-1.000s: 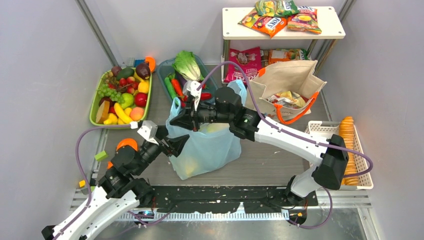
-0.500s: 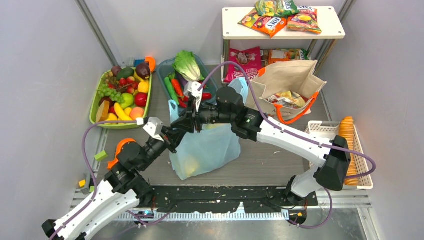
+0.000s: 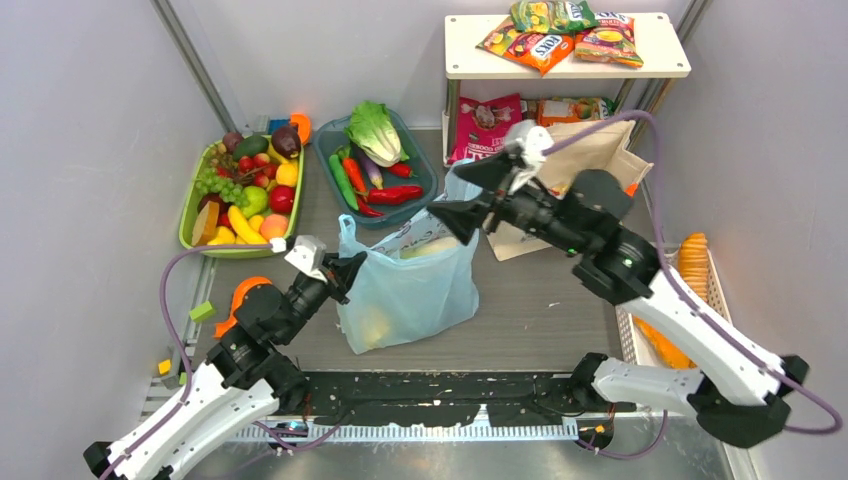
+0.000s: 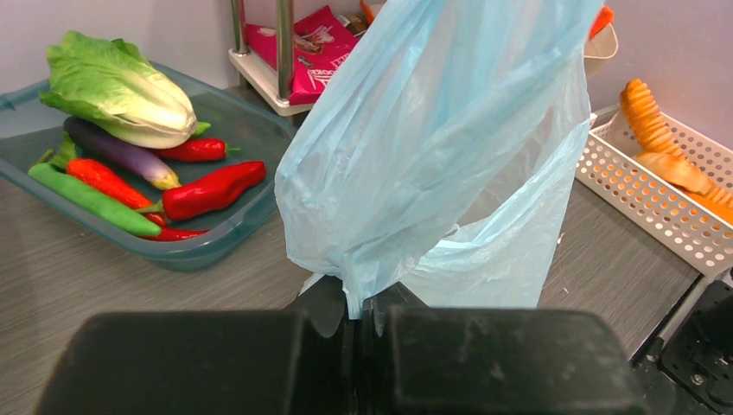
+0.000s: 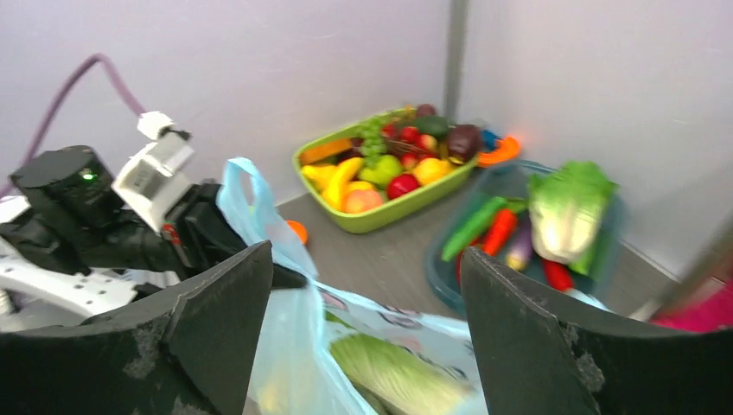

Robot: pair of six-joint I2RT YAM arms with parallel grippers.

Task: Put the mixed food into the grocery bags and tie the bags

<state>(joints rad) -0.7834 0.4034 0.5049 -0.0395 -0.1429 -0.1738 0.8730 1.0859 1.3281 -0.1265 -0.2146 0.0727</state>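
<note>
On the bench (image 3: 540,310), the light-blue plastic bag (image 3: 405,290) stands loaded; left end effector (image 3: 347,272) pinches one handle (image 4: 356,275), right end effector (image 3: 458,193) gapes wide, empty, near the far rim. Risk: thin film tearing or slipping if the handle is pulled hard.

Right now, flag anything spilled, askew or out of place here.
Nothing is spilled. One stray: a small green block lies loose at the left edge of the table, outside the fruit tray. The light-blue bag stands upright, one handle pinched by the left gripper.
</note>
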